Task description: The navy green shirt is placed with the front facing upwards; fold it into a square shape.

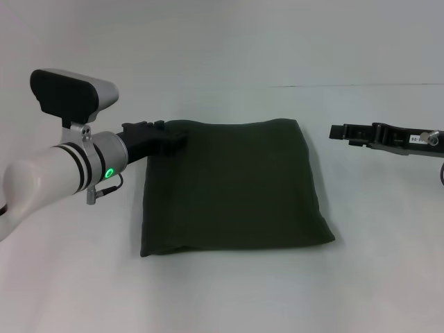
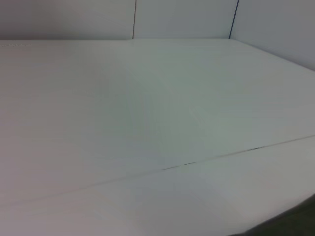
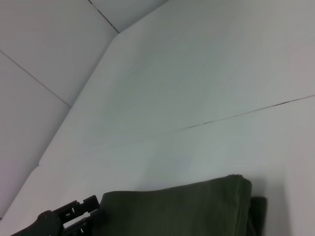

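Work surface: white table (image 1: 229, 298), matte. A thin dark seam crosses it from left to right at the far side, beyond the cloth; the same seam shows in both wrist views.

Lying directly on it: the navy green shirt (image 1: 236, 187), folded into a roughly square, plain green pad at the middle of the table. Flat, several layers thick. Near edge slightly rounded, near-right corner pushed out a little. No lettering visible on the upper face.

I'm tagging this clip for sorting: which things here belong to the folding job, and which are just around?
Job:
navy green shirt, folded into a rough square
left pincer, at its far left corner

Just around:
right pincer, off to the shirt's right
white table
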You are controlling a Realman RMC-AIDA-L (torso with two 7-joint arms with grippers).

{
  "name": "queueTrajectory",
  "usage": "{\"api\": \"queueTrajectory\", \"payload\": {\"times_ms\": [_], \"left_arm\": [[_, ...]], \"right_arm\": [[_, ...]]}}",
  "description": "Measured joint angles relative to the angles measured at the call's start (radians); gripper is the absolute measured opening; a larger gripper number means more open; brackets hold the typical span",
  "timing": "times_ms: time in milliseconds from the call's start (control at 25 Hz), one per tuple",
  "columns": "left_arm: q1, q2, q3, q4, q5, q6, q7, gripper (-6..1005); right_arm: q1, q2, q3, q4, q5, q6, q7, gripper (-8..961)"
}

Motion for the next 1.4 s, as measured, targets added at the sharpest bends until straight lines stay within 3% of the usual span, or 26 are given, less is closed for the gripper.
{"api": "queueTrajectory", "payload": {"times_ms": [280, 480, 920, 1040, 1240, 1400], "left_arm": [[-0.001, -0.002, 0.054, -0.001, 0.001, -0.032, 0.003, 567], [-0.001, -0.002, 0.094, 0.008, -0.005, -0.059, 0.003, 521], [-0.002, 0.000, 0.095, 0.016, 0.001, -0.064, 0.001, 272], [-0.002, 0.000, 0.095, 0.017, 0.001, -0.064, -0.001, 71], [-0.005, 0.000, 0.094, 0.019, -0.004, -0.064, -0.001, 1], [-0.005, 0.000, 0.094, 0.027, -0.006, -0.064, -0.001, 0]], "right_arm": [[-0.001, 0.003, 0.000, 0.000, 0.000, 0.000, 0.000, 676], [-0.001, 0.003, 0.002, 0.000, 0.000, 0.001, 0.002, 676], [-0.001, 0.003, 0.007, 0.000, 0.000, 0.001, 0.002, 677], [-0.001, 0.004, 0.007, 0.000, 0.000, 0.002, 0.002, 677], [-0.001, 0.005, 0.001, 0.000, 0.000, 0.009, 0.002, 677], [-0.001, 0.005, 0.000, 0.000, 0.000, 0.009, 0.002, 676]]}}
